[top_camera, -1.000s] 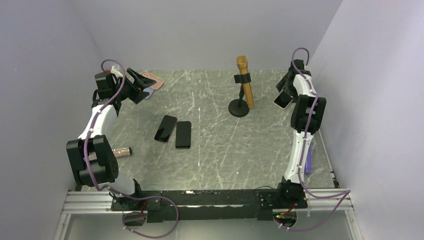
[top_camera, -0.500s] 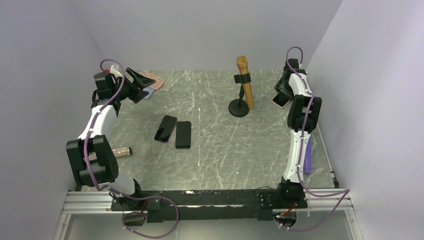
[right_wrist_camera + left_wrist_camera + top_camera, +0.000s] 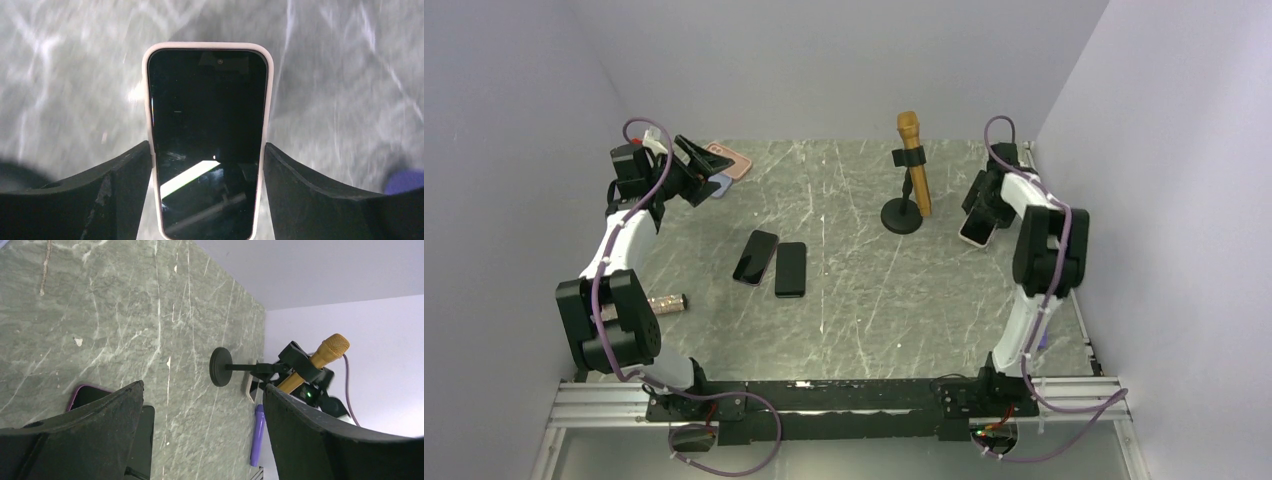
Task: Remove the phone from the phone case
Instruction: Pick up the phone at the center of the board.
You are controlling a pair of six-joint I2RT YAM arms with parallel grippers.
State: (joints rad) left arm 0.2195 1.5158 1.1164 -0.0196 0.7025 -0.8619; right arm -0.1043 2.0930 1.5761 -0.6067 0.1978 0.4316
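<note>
Above the table [image 3: 854,300], the left pincer [image 3: 202,390] is gaping empty; the right pincer [image 3: 207,145] is clamping the phone [image 3: 207,110] aloft by its long edges — stiff, slick glass, its pale case [image 3: 207,45] likely peeling best from a corner

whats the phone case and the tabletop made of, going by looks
phone case: probably soft silicone or matte plastic; pale, dull rim, rounded corners, no glare.
table: looks like grey-green marble or a marble-print laminate; white veins, faint sheen.
</note>
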